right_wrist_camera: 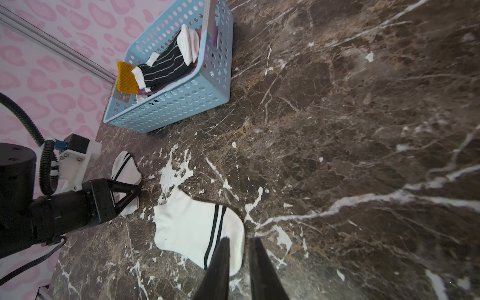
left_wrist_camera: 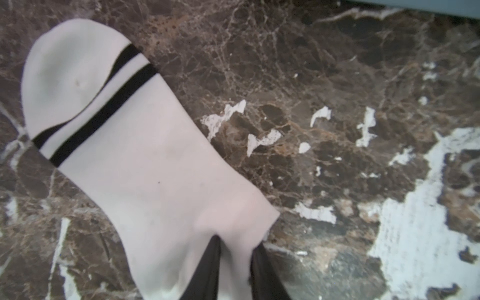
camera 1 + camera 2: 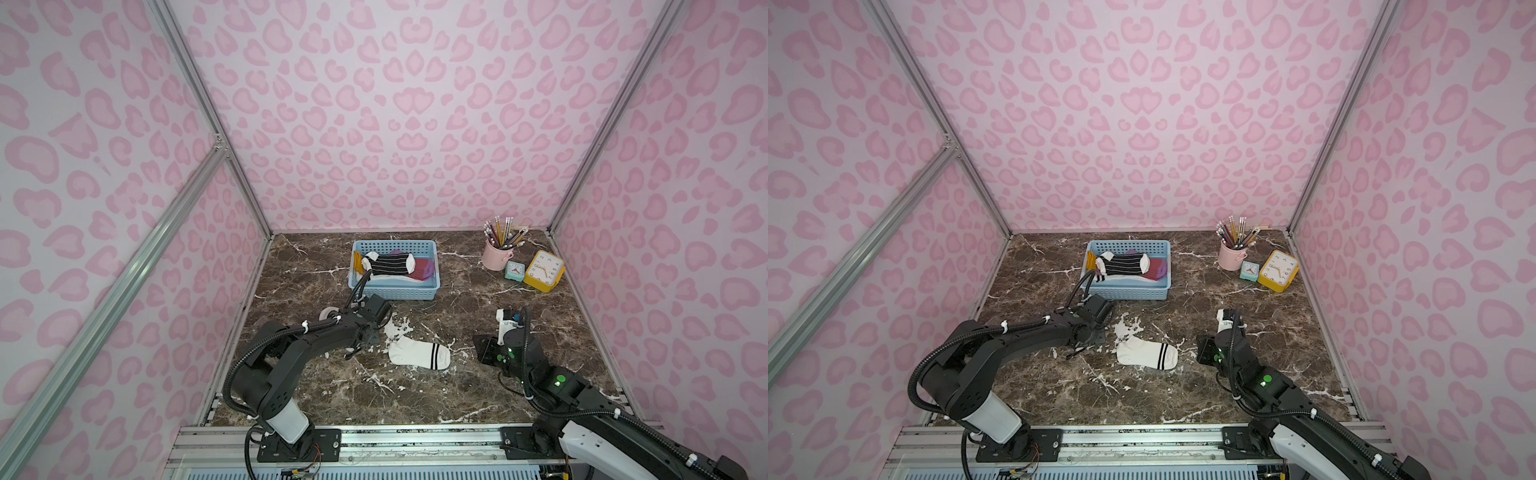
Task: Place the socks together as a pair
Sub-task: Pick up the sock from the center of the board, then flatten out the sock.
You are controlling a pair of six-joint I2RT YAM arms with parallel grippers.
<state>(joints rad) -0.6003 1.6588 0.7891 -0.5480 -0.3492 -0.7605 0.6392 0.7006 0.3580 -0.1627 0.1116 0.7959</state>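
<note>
Pinching the cuff end of one white banded sock (image 2: 145, 168), the left gripper (image 1: 139, 192) has its fingers (image 2: 210, 272) closed on fabric, presumably to drag it to its partner. The mate (image 3: 417, 355) lies flat on the marble table (image 3: 415, 399), just beside. The right gripper (image 1: 240, 240) is slightly parted and empty over the mate's toe, likely ready to pin it. The remaining socks (image 3: 388, 264) sit in the blue basket (image 3: 395, 293).

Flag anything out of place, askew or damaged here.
The tabletop is chipped, with bare white patches beside the socks. The two white socks lie apart, unpaired: the flat white sock rests alone, while the left gripper pinches the cuff end of the other white sock.
</note>
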